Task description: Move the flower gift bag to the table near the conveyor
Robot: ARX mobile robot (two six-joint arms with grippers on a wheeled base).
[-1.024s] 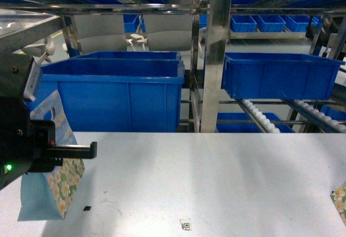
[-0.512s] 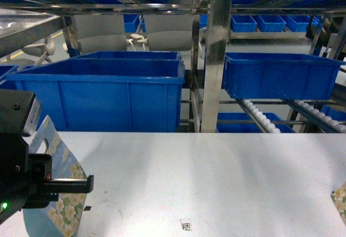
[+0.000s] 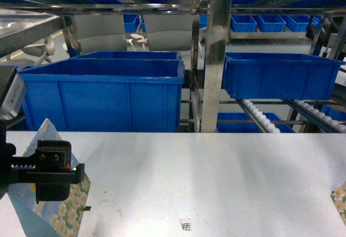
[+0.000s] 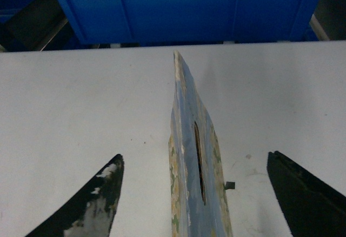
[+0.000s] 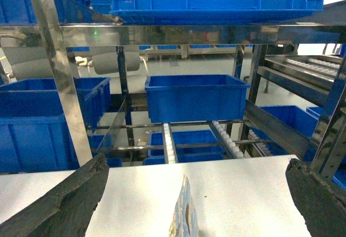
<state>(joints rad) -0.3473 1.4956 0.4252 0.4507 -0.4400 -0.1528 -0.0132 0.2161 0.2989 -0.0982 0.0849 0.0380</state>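
Standing at the left edge of the surface [image 3: 216, 177], the bag [image 3: 65, 215] is resting on its base near the robot, well apart from the blue bins [image 3: 108, 93] and the conveyor rollers [image 3: 259, 117] behind. It is looking like thin printed paper, so I am judging it light, soft-sided and easy to crush or tip; the stiffest hold would probably be the top edge beside the handle slot [image 4: 199, 158], pinched across the thin faces, not the floppy middle. The left claw [image 4: 197, 193] is hanging wide open over it: in the left wrist view the two dark fingers [image 4: 92, 204] are sitting well apart on either side of the bag's top edge, neither one touching it, so the bag is standing on its own. In the head view the claw body is partly covering the bag, so how squarely it sits is hard to tell. Further right, a second flowered bag [image 5: 184, 212] is showing at the surface's right edge, and the right claw [image 5: 189, 204] is likewise spread wide, its fingers framing that bag's top without touching it and gripping nothing.
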